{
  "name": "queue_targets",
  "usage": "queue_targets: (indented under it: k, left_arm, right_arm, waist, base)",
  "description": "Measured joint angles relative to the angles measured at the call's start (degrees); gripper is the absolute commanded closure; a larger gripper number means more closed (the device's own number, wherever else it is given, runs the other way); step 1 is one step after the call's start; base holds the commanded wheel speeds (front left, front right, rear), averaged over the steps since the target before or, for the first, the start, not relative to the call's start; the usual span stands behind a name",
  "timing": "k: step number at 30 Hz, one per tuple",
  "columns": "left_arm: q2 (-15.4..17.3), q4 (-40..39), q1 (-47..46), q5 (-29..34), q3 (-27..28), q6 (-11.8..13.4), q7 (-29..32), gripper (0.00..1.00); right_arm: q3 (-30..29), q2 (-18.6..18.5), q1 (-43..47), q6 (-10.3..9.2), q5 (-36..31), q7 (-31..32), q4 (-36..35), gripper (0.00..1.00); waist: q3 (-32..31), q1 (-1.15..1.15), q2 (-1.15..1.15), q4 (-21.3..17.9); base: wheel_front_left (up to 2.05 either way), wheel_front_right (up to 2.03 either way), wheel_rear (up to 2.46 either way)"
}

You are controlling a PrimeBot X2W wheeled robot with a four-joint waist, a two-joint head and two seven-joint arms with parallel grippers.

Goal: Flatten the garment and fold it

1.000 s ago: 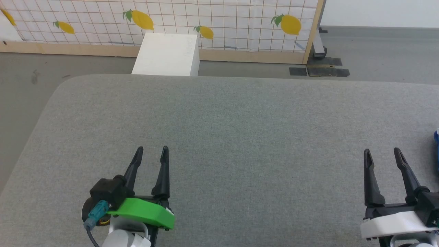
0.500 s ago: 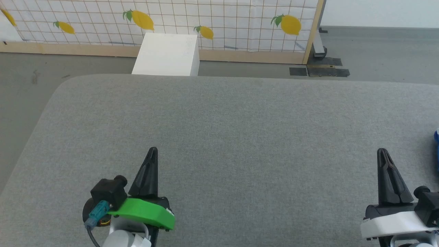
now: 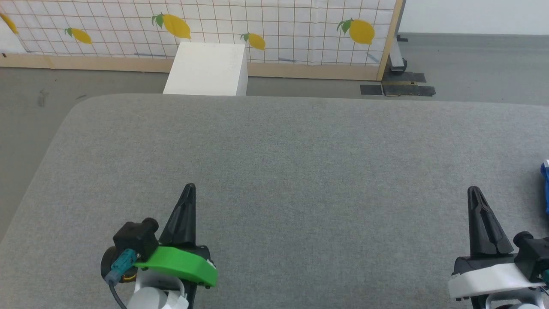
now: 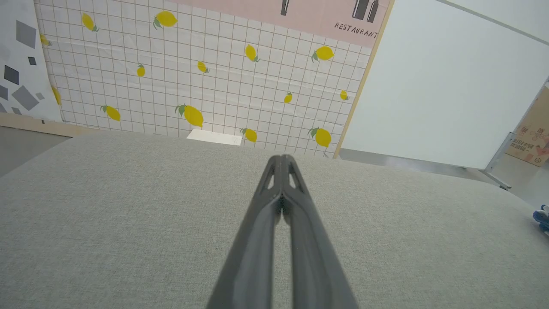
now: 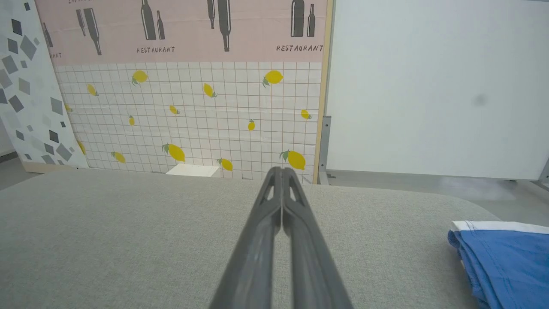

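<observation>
The garment [image 5: 506, 257], royal-blue fabric with a white edge, lies in a folded heap on the grey table at the right. Its corner also shows at the head view's right edge as the garment [image 3: 545, 184] and far right in the left wrist view as the garment [image 4: 541, 216]. My right gripper [image 3: 473, 190] hovers over the table left of it, shut on nothing and apart from the cloth. My left gripper [image 3: 189, 187] is at the lower left, also shut and empty. In the wrist views the left gripper [image 4: 281, 159] and right gripper [image 5: 281, 170] have their fingers pressed together.
The grey padded table [image 3: 279, 163] spans the view, with a rounded far-left corner. Beyond it stand a white box [image 3: 208, 68] on the floor and a lemon-patterned screen [image 3: 257, 21] with a wooden frame.
Both grippers went from open to shut, closing on nothing. The head view shifted very slightly; the arms stayed in place.
</observation>
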Motion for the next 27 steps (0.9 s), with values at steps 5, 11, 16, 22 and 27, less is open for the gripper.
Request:
queue_targets:
  k: [5, 11, 16, 22, 27]
  left_arm:
    - [0.0, -0.4, 0.0, 0.5, 0.2, 0.3, 0.5, 1.0]
    - [0.0, -0.8, 0.0, 1.0, 0.5, 0.6, 1.4, 1.0]
    - [0.0, -1.0, 0.0, 1.9, 0.7, 0.8, 2.0, 1.0]
    - [0.0, -1.4, 0.1, 3.0, 1.1, 1.1, 2.7, 1.0]
    - [0.0, -1.7, 0.4, 3.6, 1.5, 1.3, 3.2, 1.0]
  right_arm:
    - [0.3, 0.0, 0.0, 0.0, 0.0, 0.7, 0.0, 1.0]
    - [0.7, 0.0, 0.0, 0.0, -0.1, 1.3, 0.0, 1.0]
    - [1.0, 0.0, -0.1, 0.0, -0.2, 1.9, 0.1, 1.0]
    - [1.4, 0.0, -0.3, 0.0, -0.5, 2.5, 0.1, 1.0]
    - [1.7, 0.0, -0.3, 0.0, -0.5, 3.1, 0.1, 1.0]
  waist:
    - [0.0, 0.0, 0.0, -0.1]
    - [-0.1, 0.0, 0.0, -0.3]
    - [-0.1, 0.0, 0.0, -0.4]
    - [-0.2, 0.0, 0.0, -0.6]
    - [-0.2, 0.0, 0.0, -0.7]
  base:
    - [0.0, 0.0, 0.0]
    - [0.0, 0.0, 0.0]
    - [0.0, 0.0, 0.0]
    - [0.0, 0.0, 0.0]
    - [0.0, 0.0, 0.0]
